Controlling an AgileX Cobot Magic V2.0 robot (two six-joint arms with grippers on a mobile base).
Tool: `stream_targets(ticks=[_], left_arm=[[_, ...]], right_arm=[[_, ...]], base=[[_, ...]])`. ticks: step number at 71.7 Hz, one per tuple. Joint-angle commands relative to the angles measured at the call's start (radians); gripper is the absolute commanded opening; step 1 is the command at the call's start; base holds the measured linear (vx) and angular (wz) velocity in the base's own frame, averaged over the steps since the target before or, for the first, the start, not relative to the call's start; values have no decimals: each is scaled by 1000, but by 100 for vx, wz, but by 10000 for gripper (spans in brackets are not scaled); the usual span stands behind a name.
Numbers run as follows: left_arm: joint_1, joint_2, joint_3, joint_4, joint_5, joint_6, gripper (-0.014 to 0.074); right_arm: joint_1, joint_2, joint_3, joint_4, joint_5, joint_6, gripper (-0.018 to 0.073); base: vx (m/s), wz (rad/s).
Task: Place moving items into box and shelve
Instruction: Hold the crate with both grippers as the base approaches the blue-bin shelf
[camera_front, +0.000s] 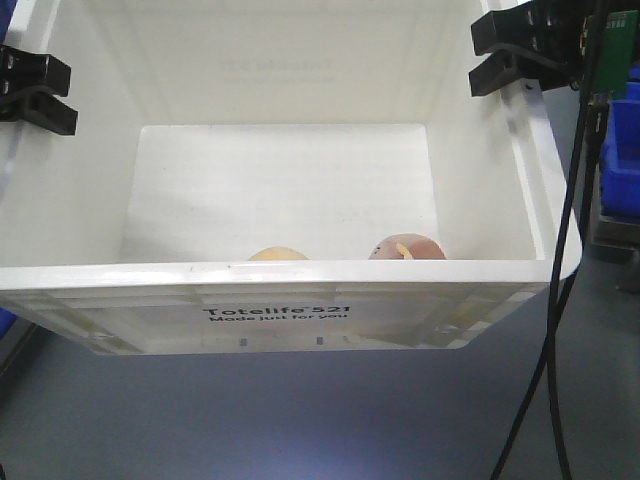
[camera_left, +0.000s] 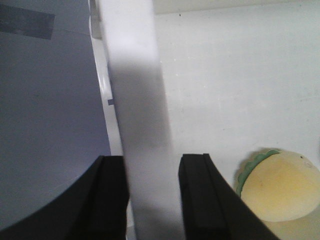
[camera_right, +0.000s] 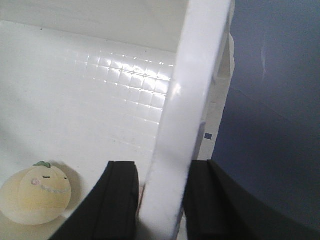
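Walls of the box (camera_front: 300, 275) carry my hold: my left tool (camera_left: 152, 200) is clamped over the left wall; inside, against the near wall, sit the cream lump (camera_front: 278, 254) then the reddish lump (camera_front: 408, 247); my right tool (camera_right: 160, 200) is clamped over the right wall. Shelving should need both arms moving together

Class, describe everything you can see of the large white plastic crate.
The large white rectangular plastic crate is open-topped, with a ribbed rim and black print "Totelife 521" on its near side. The left claw and right claw each clamp a side wall. A cream-tan rounded lump and a reddish-brown rounded lump lie inside by the near wall.
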Motion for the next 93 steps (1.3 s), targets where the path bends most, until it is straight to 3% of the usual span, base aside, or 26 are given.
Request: stream_targets(ticks=[1, 48, 93], left_arm=[[-19, -40, -44, -201, -119, 13, -27], [-19, -39, -44, -201, -119, 13, -27], [-19, -40, -44, -201, -119, 13, -27]], right_arm=[[15, -42, -43, 164, -106, -19, -12], [15, -42, -43, 164, -106, -19, -12], [15, -42, -43, 164, -106, -19, -12]], base=[[32, 37], [26, 46], [6, 44]])
